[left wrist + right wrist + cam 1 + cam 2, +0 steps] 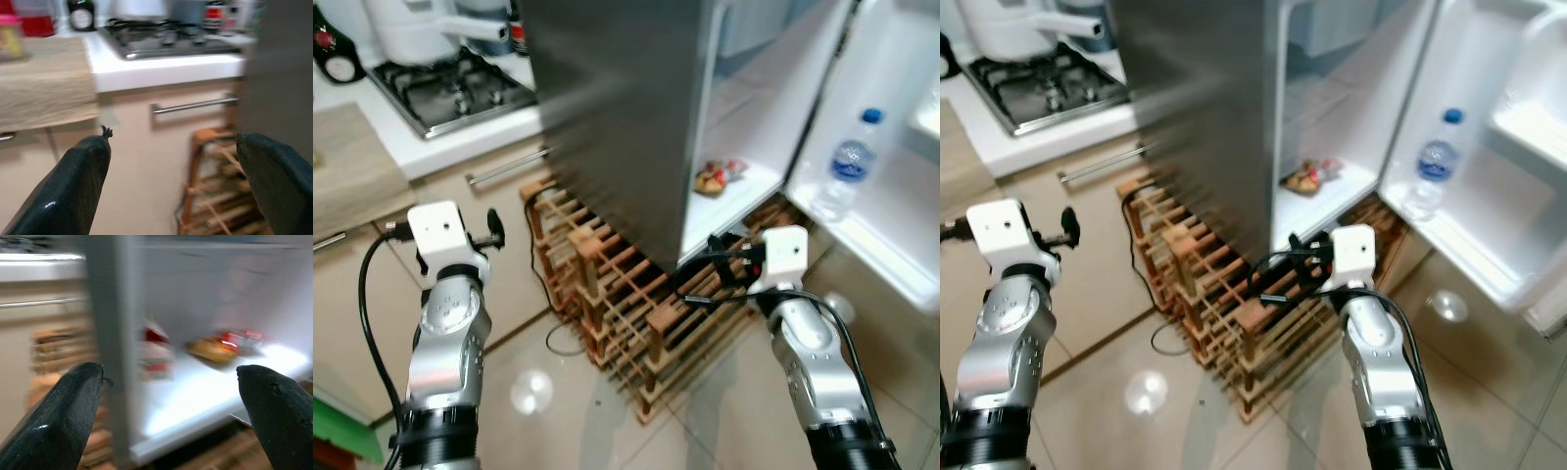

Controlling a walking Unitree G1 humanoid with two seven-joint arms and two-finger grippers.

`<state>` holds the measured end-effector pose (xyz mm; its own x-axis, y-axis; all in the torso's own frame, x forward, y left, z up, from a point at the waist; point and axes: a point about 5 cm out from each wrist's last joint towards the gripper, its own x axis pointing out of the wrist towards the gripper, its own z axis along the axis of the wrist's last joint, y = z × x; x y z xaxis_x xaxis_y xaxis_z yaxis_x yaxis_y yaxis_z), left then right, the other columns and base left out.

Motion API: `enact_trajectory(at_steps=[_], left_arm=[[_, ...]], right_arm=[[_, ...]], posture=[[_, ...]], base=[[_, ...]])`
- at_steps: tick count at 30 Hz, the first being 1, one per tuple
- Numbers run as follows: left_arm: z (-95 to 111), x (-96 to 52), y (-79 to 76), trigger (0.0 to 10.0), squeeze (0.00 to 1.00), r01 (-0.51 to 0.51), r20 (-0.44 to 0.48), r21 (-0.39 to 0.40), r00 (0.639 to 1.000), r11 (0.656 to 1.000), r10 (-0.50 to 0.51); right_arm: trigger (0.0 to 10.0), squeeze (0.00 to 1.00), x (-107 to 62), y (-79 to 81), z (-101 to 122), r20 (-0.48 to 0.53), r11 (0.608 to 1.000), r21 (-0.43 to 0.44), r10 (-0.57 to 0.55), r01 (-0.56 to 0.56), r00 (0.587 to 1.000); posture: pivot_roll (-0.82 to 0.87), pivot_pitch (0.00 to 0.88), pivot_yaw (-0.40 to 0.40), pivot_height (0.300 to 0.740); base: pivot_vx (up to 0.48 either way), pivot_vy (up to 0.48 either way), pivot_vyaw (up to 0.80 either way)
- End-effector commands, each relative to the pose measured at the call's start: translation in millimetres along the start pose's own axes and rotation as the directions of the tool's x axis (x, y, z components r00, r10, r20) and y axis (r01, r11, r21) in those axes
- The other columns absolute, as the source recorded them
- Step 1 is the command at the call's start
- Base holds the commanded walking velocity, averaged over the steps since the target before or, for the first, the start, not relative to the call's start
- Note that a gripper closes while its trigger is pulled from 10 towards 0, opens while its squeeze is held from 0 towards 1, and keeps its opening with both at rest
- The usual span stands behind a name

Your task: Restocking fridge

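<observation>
Both grippers, left point(171, 181) and right point(168, 416), are hanging wide and empty. Ahead of the right one the fridge point(626, 108) is standing open; its swing risks clipping the rack point(636, 313) below.

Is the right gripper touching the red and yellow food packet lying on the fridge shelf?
Apart. In the right wrist view the right gripper is open, and the red and yellow food packet lies well beyond its fingertips.
</observation>
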<state>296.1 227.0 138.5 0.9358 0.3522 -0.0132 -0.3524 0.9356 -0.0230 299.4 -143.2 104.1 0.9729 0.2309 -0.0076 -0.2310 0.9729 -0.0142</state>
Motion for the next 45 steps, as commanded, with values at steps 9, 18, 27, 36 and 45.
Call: enact_trajectory(at_steps=[9, 18, 27, 36, 45], left_arm=[[3, -8.7, -33.2, 10.0, 0.0, 0.18, 0.042, -0.016, 0.983, 0.983, -0.179], [5, -13.1, -29.5, 10.0, 0.0, 0.218, 0.078, 0.013, 0.973, 0.976, -0.218], [4, -14.9, -27.8, 10.0, 0.0, 0.24, 0.101, 0.045, 0.965, 0.97, -0.243], [5, -17.5, -39.8, 10.0, 0.0, 0.294, 0.1, 0.048, 0.95, 0.955, -0.297], [1, -17.0, -42.1, 10.0, 0.0, 0.281, 0.074, 0.03, 0.956, 0.959, -0.282]], right_arm=[[10.0, 0.0, -3.2, -9.5, 2, 0.008, 1.0, -0.014, -0.021, 0.021, 1.0], [10.0, 0.0, -11.9, -7.9, 0, 0.017, 0.999, -0.005, -0.036, 0.036, 0.999], [10.0, 0.0, -11.4, -13.1, -1, 0.007, 0.998, 0.006, -0.061, 0.061, 0.998], [10.0, 0.0, -8.5, -10.0, 0, 0.007, 0.999, 0.004, -0.043, 0.043, 0.999], [10.0, 0.0, -6.2, -8.3, 0, 0.001, 0.999, 0.006, -0.032, 0.031, 1.0]], posture=[[-0.04, 0.0, 0.02, 0.74], [-0.05, 0.0, 0.029, 0.74], [-0.05, 0.0, 0.026, 0.74], [-0.05, 0.0, 0.031, 0.74], [-0.05, 0.0, 0.035, 0.74]], base=[[0.0, 0.0, 0.15], [0.0, 0.0, 0.0], [0.0, 0.0, 0.0], [-0.277, 0.0, 0.17], [-0.107, 0.0, 0.73]])
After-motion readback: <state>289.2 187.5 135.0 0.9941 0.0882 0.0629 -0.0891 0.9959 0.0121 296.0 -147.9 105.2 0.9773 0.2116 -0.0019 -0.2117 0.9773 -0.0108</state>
